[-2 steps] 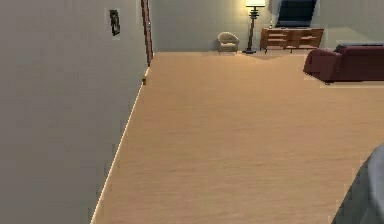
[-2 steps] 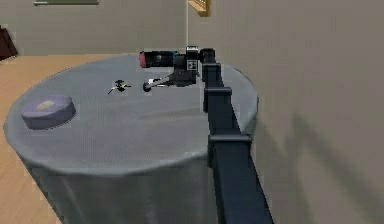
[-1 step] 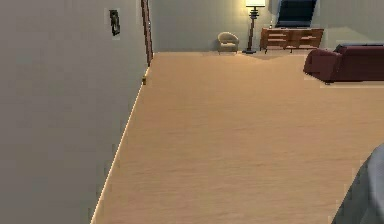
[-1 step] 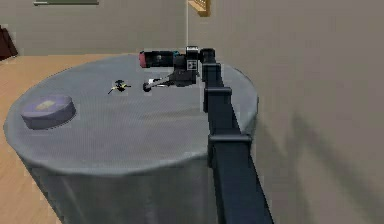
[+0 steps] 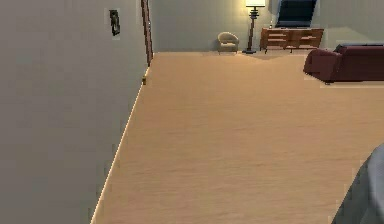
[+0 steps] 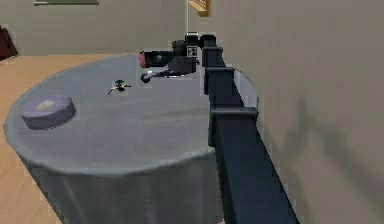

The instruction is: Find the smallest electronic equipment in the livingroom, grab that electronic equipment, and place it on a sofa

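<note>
Wooden floor point(image 5: 230, 130) runs wide and bare ahead of us, a wall close at nine o'clock and the dark red sofa point(image 5: 350, 63) at two o'clock; we judge the drive there unhindered. The round grey table point(image 6: 110, 140) stands alongside, and the arm point(image 6: 235, 120) reaches across it toward twelve o'clock, likely to get at what lies there. A flat lilac disc point(image 6: 48, 108) sits near the rim at nine o'clock. The tool point(image 6: 150, 71) shows at the table's far side; we cannot tell its spread or whether it holds anything. A small dark thing point(image 6: 118, 87), perhaps the equipment we seek, lies near it at eight o'clock.
</note>
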Controlling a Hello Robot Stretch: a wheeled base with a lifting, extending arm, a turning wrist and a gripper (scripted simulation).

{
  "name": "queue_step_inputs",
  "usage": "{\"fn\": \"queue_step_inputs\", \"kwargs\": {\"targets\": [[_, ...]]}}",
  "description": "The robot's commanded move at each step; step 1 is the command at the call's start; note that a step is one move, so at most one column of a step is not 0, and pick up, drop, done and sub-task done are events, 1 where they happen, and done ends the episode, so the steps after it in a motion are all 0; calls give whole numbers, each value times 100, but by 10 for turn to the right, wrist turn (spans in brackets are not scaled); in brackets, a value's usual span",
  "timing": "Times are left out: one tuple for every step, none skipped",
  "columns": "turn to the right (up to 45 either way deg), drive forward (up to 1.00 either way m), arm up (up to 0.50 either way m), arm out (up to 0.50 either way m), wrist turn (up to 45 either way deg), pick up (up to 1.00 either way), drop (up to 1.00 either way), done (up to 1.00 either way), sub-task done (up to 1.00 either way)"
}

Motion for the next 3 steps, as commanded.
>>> {"fn": "queue_step_inputs", "kwargs": {"targets": [[0, 0, 0, 0, -450, 0, 0, 0, 0], [0, 0, 0, 0, -450, 0, 0, 0, 0], [0, 0, 0, 0, -60, 0, 0, 0, 0]]}}
